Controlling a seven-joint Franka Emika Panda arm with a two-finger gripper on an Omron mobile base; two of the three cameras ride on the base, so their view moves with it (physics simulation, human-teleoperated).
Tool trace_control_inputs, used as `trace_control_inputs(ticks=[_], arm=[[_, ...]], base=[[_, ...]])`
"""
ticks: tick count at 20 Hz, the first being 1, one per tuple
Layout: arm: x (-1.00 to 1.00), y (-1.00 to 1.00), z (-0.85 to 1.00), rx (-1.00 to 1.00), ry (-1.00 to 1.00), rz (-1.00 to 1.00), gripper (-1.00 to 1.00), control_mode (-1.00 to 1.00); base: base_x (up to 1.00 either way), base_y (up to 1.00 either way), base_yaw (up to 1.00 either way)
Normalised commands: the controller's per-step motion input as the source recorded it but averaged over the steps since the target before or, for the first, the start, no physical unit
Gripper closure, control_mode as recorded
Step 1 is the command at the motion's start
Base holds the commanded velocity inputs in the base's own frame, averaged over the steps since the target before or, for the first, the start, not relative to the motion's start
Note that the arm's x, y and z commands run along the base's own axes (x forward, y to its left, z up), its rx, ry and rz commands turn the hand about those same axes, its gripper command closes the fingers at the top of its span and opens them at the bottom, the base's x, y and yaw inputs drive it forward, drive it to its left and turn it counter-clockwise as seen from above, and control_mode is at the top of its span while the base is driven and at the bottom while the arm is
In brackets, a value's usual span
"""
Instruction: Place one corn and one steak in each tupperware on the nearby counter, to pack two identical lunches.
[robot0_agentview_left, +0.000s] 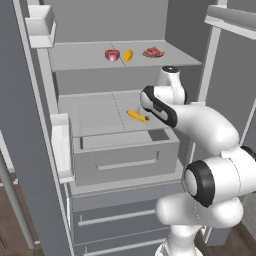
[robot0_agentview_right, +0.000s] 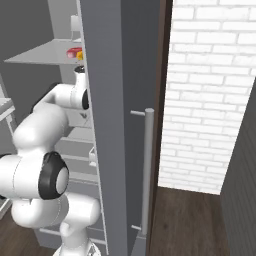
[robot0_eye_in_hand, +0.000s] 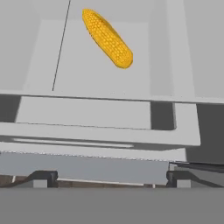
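Two grey fridge shelves are seen. On the upper shelf (robot0_agentview_left: 90, 57) three things are laid in a row: a round steak (robot0_agentview_left: 112, 55) at 9 o'clock, a short corn (robot0_agentview_left: 128, 55) in the middle, a flat steak (robot0_agentview_left: 153, 52) at 3 o'clock. On the lower shelf (robot0_agentview_left: 95, 117) a long corn (robot0_agentview_left: 137, 116) is laid, towards 3 o'clock.

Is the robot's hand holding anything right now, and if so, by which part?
Nothing is held. The hand is open, its fingertips spread wide and empty. The long yellow corn cob lies untouched on the grey fridge shelf ahead of it.
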Motion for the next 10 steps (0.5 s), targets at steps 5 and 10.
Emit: trace_control_inputs(ticks=[5,10], arm=[[0.32,0.00,-0.17,0.00,0.00,0.00,-1.00,-1.00],[0.32,0.00,-0.13,0.00,0.00,0.00,-1.00,-1.00]], base=[[0.00,0.00,0.00],[0.00,0.00,0.00]])
